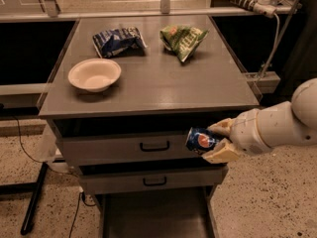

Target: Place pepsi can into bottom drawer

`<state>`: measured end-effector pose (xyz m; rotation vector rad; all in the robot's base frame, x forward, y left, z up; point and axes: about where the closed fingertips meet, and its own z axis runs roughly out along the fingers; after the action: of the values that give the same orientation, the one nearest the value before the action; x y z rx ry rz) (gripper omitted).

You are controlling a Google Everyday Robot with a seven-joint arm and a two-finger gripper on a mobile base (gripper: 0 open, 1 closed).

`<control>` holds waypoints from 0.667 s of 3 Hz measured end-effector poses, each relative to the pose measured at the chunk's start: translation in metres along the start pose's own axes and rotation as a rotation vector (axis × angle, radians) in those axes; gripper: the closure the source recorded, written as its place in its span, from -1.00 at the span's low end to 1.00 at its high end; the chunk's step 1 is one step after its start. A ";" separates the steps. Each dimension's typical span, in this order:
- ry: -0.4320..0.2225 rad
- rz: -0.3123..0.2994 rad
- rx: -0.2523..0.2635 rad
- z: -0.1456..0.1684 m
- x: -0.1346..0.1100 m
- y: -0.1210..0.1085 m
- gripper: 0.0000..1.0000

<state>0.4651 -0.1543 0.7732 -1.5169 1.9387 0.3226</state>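
Observation:
My gripper (216,141) reaches in from the right on a white arm and is shut on the pepsi can (201,140), a dark blue can with a round red, white and blue logo. The can lies tilted on its side in front of the right end of the upper drawer front (124,148). The bottom drawer (153,217) is pulled open below: a grey flat-floored tray with thin side walls at the bottom of the view. The can hangs above and to the right of its floor.
On the grey cabinet top (148,90) stand a white bowl (94,75), a blue-and-white snack bag (118,40) and a green snack bag (183,38). A second drawer front with a black handle (154,181) sits above the open drawer. Cables run along the floor at left.

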 end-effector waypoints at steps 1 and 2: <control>0.004 0.048 -0.070 0.068 0.031 0.013 1.00; -0.023 0.099 -0.086 0.137 0.074 0.021 1.00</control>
<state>0.4820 -0.1288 0.6195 -1.4672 2.0086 0.4694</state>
